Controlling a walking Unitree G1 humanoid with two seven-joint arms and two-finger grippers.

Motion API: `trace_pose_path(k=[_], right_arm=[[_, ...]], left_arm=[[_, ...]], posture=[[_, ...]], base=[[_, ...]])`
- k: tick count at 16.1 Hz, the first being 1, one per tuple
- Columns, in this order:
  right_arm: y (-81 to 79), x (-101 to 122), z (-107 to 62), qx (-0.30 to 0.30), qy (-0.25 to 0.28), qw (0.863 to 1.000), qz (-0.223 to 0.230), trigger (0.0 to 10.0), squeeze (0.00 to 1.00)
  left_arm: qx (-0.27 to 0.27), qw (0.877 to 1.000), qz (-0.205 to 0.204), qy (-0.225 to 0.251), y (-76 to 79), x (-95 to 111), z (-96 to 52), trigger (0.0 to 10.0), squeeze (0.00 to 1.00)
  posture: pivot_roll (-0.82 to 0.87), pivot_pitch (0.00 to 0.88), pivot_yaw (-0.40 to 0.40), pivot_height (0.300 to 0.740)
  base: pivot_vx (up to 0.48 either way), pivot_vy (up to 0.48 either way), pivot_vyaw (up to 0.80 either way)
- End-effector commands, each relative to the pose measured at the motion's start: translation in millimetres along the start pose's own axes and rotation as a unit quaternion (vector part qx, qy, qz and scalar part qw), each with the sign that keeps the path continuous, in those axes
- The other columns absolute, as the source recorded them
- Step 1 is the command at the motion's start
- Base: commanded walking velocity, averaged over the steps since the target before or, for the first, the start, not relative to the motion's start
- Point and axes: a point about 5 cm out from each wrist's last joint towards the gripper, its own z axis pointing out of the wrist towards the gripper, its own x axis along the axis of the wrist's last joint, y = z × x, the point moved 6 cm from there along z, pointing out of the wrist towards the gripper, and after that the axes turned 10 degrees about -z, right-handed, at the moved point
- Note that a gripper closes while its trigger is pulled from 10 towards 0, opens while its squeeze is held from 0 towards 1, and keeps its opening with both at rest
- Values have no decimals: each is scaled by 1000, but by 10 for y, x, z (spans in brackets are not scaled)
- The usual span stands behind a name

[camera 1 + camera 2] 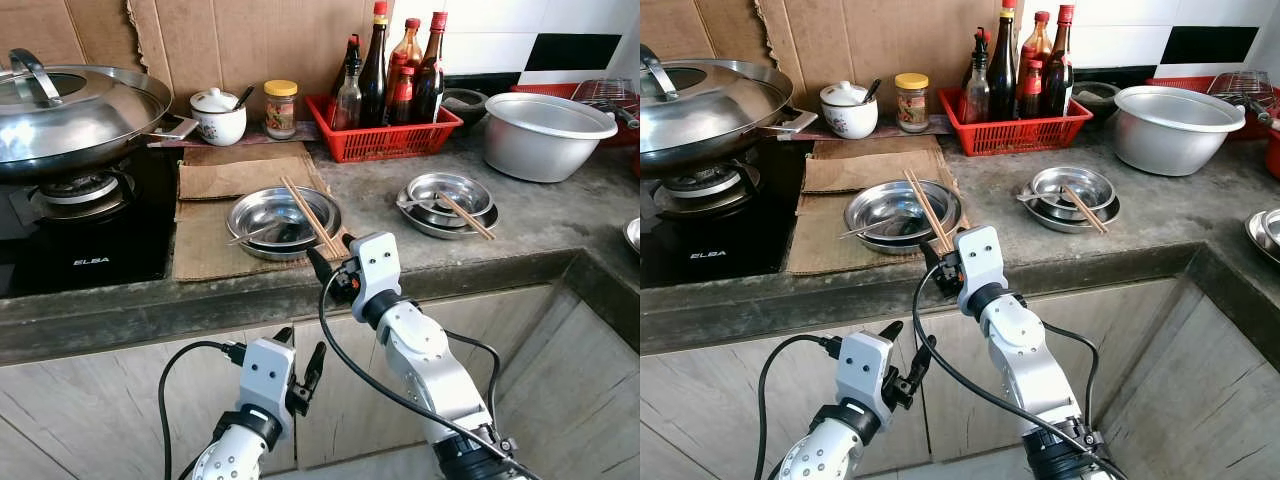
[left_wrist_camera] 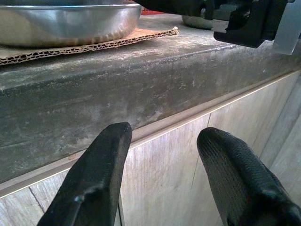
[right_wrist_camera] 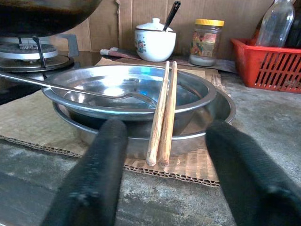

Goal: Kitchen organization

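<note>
While right tool hovers at counter edge, fingers spread, grasping nothing | chopsticks lie across stacked steel bowls on cardboard, just ahead | left tool released, low before cabinet front.

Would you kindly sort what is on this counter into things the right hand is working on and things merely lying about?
In hand: right hand, open; chopsticks; stacked steel bowls.

Lying about: wok; red basket; jar; big bowl.
</note>
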Motion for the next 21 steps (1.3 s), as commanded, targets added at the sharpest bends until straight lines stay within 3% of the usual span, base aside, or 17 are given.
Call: trace_pose_path(k=[1,2,4,11,12,13,15,18,21], right_arm=[[29,96,33,-3,16,1000,5,1059,0],[27,105,40,-2,17,1000,3,1059,0],[34,118,52,-4,20,1000,3,0,0],[56,134,67,-10,23,1000,5,0,0],[85,152,74,-20,30,999,3,0,0],[136,309,57,-36,62,997,15,0,0],[280,455,-26,-76,87,993,19,0,0],[478,477,-196,-129,94,987,-4,0,0],[664,333,-538,-172,69,982,-32,0,0]], left_arm=[[-4,1000,-5,5,24,34,-1,10000,0],[-4,1000,-5,4,19,32,1,10000,0],[-3,1000,-5,4,14,28,2,10000,0],[-2,1000,-5,4,7,22,5,10000,0],[-5,1000,2,25,10,63,6,10000,0],[4,1000,14,-11,-9,-15,3,10000,0],[5,1000,7,-8,4,2,30,10000,0],[6,1000,1,1,-15,14,21,10000,0],[10,1000,-1,0,-55,16,4,10000,0]], posture=[[69,0,-74,740],[69,0,-74,740],[68,0,-72,740],[68,0,-73,740],[69,0,-72,740],[69,0,-72,740],[71,0,-70,740],[72,0,-68,740],[61,0,-56,740]], base=[[0,0,0],[0,0,0],[0,0,0],[0,0,0],[0,0,0],[0,0,0],[0,0,0],[0,0,0],[0,0,0]])
